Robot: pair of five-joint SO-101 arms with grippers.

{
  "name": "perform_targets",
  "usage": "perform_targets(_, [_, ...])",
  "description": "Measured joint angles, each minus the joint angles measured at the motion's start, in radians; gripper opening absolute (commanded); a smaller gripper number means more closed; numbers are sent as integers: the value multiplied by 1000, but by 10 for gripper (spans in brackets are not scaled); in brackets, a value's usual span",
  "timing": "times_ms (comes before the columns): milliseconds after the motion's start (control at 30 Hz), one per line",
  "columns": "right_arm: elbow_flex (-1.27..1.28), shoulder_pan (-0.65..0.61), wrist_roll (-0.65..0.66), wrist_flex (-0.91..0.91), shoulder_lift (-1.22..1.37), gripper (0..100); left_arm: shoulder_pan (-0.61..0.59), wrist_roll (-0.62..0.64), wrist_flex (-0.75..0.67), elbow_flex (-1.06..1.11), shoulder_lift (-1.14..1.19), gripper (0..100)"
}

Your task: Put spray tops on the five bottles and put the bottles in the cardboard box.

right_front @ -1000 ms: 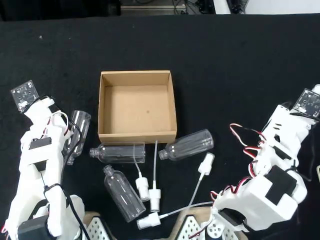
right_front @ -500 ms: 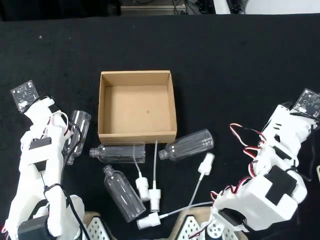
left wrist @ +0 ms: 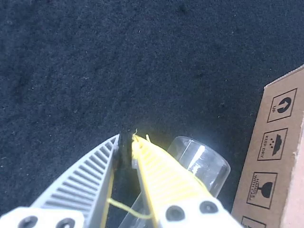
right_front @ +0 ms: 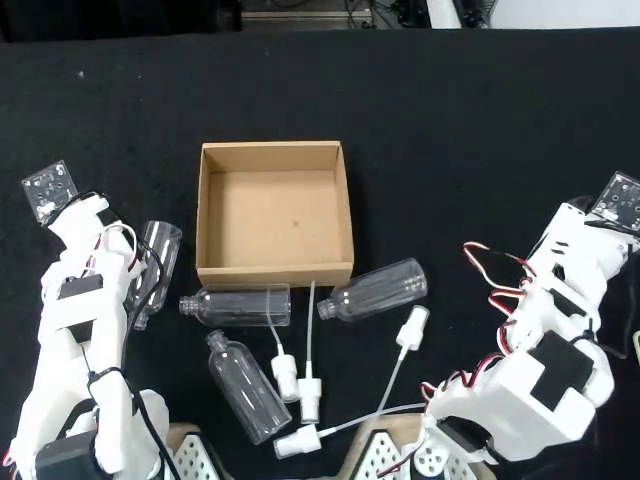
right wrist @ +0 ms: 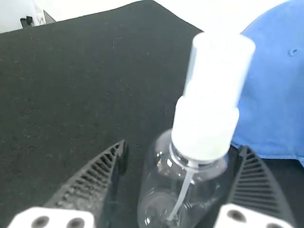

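An open cardboard box (right_front: pixel 275 268) stands mid-table. Three clear bottles (right_front: pixel 236 305) (right_front: pixel 376 289) (right_front: pixel 246 386) lie uncapped in front of it, among several white spray tops (right_front: pixel 411 329) (right_front: pixel 310 394). Another uncapped bottle (right_front: pixel 160 250) (left wrist: pixel 201 163) lies left of the box. My left gripper (left wrist: pixel 126 140) is shut and holds nothing, its yellow finger (left wrist: pixel 161 175) right beside that bottle. At the table's right edge, my right gripper (right wrist: pixel 183 149) is open. A bottle with a spray top on it (right wrist: pixel 204 142) stands upright between its jaws.
The left arm (right_front: pixel 85 300) and right arm (right_front: pixel 565 300) flank the black table. A blue object (right wrist: pixel 275 95) lies just behind the capped bottle. The box's printed side (left wrist: pixel 280 166) is close to the left gripper.
The right arm has shifted slightly toward the table's right edge. The left arm and the loose bottles and tops have stayed put.
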Motion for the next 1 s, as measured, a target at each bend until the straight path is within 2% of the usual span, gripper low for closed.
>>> perform_targets(267, [0,5,2,0,0,11,0,0,0,0,0,30])
perform_targets(600, [0,52,0,0,-2,25,0,0,0,0,0,30])
perform_targets(767, [20,43,-78,69,-130,26,0,0,0,0,0,30])
perform_targets(867, [41,-32,-95,216,-302,26,0,0,0,0,0,30])
perform_targets(1000, [69,-199,-101,427,-531,23,0,0,0,0,0,30])
